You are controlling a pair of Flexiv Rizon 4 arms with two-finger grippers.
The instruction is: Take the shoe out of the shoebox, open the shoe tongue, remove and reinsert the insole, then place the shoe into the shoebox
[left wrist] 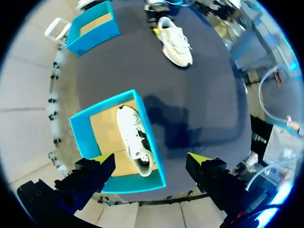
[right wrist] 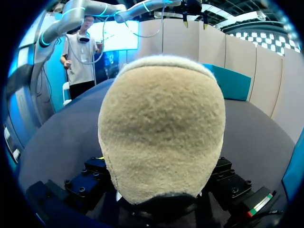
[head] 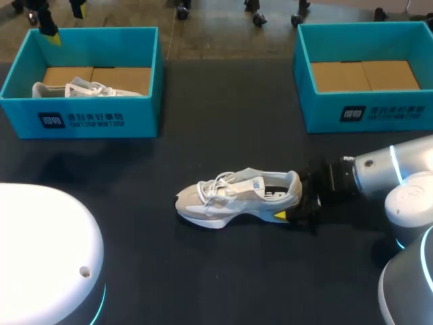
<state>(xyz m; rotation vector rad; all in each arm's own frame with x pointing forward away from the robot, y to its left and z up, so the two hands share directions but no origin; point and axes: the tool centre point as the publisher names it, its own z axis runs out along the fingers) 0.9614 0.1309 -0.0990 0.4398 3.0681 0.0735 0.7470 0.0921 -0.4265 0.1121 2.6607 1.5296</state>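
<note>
Dark matte tabletop (head: pixel 203 271) carries it all. On it my right gripper (head: pixel 295 200) sits at the heel of the pale grey-and-white lace-up trainer (head: pixel 233 196), which stands on its sole outside both boxes. The fuzzy beige heel fills that wrist's outlook, so I cannot tell whether the gripper clamps or merely braces; probably it steadies the shoe for the tongue. Beyond, the teal cardboard right shoebox (head: pixel 325 115) has no shoe and the left shoebox (head: pixel 95 122) holds a second white trainer (head: pixel 81 88). Over it my left gripper (left wrist: pixel 151 160) hangs wide open, empty.

A dark, matte table (head: pixel 223 135) spreads wide beneath soft, even light.
</note>
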